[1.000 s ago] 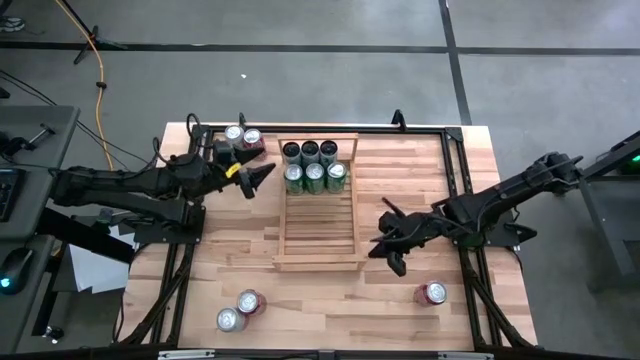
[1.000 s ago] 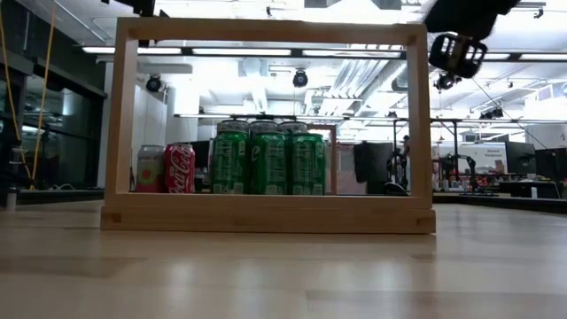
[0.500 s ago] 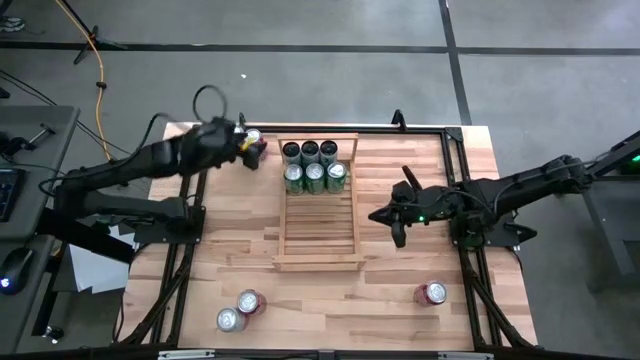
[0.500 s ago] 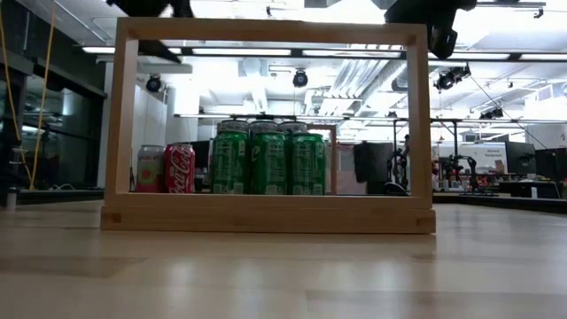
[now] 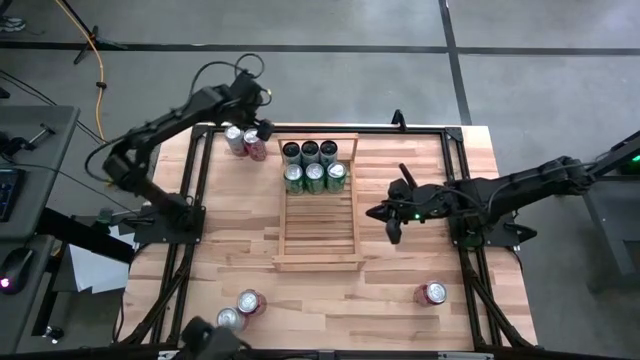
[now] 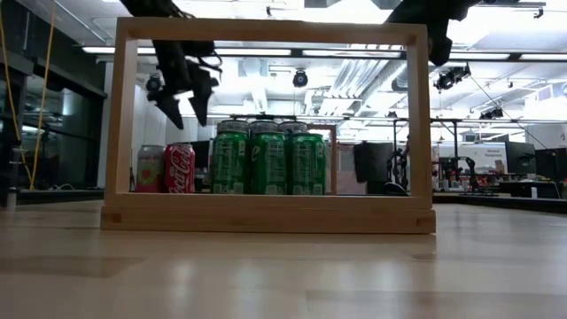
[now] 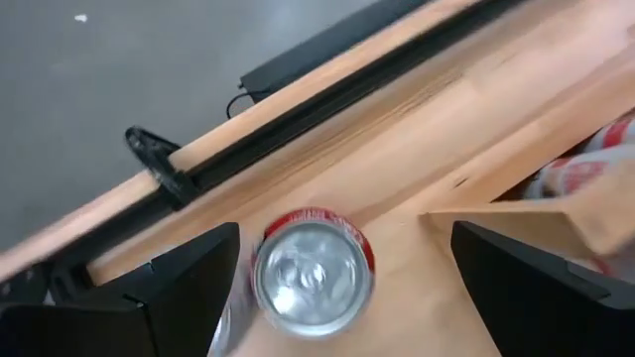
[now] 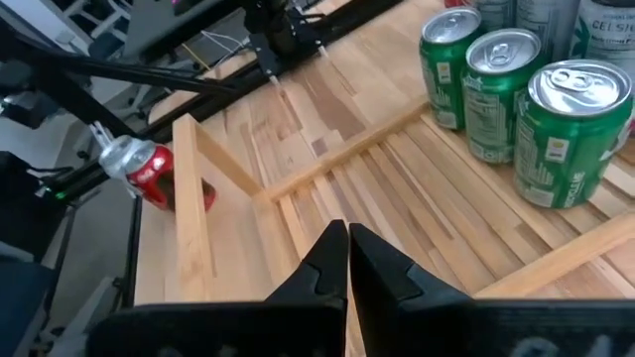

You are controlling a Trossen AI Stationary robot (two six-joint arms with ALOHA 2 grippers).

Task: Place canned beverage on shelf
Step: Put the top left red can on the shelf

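The light-wood slatted shelf (image 5: 318, 225) lies mid-table, with several green cans (image 5: 315, 165) standing at its far end. A red can (image 5: 256, 150) and a pink can (image 5: 233, 138) stand on the table at the far left, beside the shelf. My left gripper (image 6: 183, 111) is open and points down just above the red can (image 7: 313, 273), its fingers on either side and clear of the can's top. My right gripper (image 8: 347, 248) is shut and empty, right of the shelf (image 5: 375, 213).
Two cans (image 5: 240, 310) stand at the near left of the table, and one red can (image 5: 430, 293) at the near right. The shelf's near half (image 8: 327, 198) holds no cans. A black frame rail (image 5: 420, 128) runs along the table's edges.
My left gripper has come down and swung toward the far edge, from higher up beside the shelf's left rail to above the red and pink cans, and now points down. My right gripper has moved a little toward the far edge, beside the shelf. No can has moved.
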